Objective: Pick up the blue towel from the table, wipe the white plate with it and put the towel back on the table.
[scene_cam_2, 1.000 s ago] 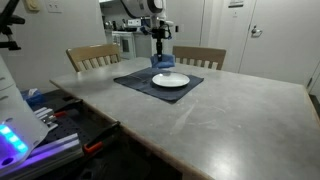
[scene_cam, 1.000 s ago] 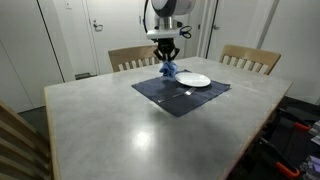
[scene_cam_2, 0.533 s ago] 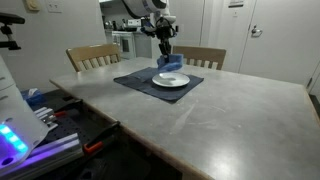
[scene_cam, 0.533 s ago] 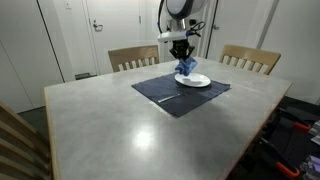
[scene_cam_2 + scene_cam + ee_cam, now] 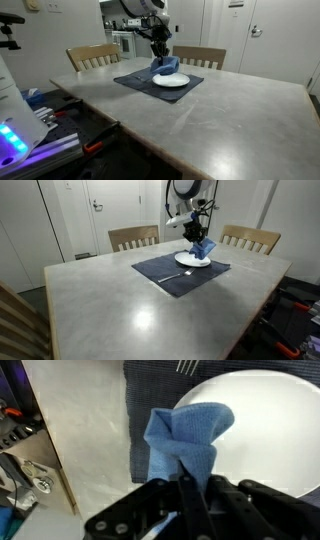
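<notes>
My gripper is shut on the blue towel, which hangs bunched from the jaws and touches or nearly touches the far edge of the white plate. In an exterior view the gripper holds the towel at the plate's back rim. In the wrist view the towel hangs from the shut jaws over the plate's left edge.
The plate lies on a dark placemat with a fork beside it; fork tines show in the wrist view. Wooden chairs stand behind the grey table. A cart with tools stands beside the table.
The gripper has carried the blue towel from the placemat beside the plate across to the plate's far edge, and the wrist has tilted.
</notes>
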Tool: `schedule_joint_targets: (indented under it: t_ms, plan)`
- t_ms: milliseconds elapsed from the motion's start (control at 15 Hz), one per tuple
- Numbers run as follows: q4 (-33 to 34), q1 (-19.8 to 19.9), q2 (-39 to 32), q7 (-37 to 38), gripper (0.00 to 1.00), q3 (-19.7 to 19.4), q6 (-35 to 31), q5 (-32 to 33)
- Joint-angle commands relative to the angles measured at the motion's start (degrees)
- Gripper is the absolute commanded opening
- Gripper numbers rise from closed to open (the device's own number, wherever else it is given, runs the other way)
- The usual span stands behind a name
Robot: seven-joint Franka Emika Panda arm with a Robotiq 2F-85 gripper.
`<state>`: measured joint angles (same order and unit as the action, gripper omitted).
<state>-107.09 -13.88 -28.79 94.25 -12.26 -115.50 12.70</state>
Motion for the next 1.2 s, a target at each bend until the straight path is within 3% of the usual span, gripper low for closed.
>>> schedule_joint_targets:
  t_ms: [0, 467, 1133]
  plan:
    - [-2.6, 2.4, 1.54, 4.95, 0.03, 2.15, -0.34, -0.63]
    - [-1.41, 5.14, -0.28, 9.54, 0.03, 4.33, -2.31, -3.21]
    - [-5.39, 10.2, -0.18, -1.58, 0.03, 6.19, -13.58, -6.55]
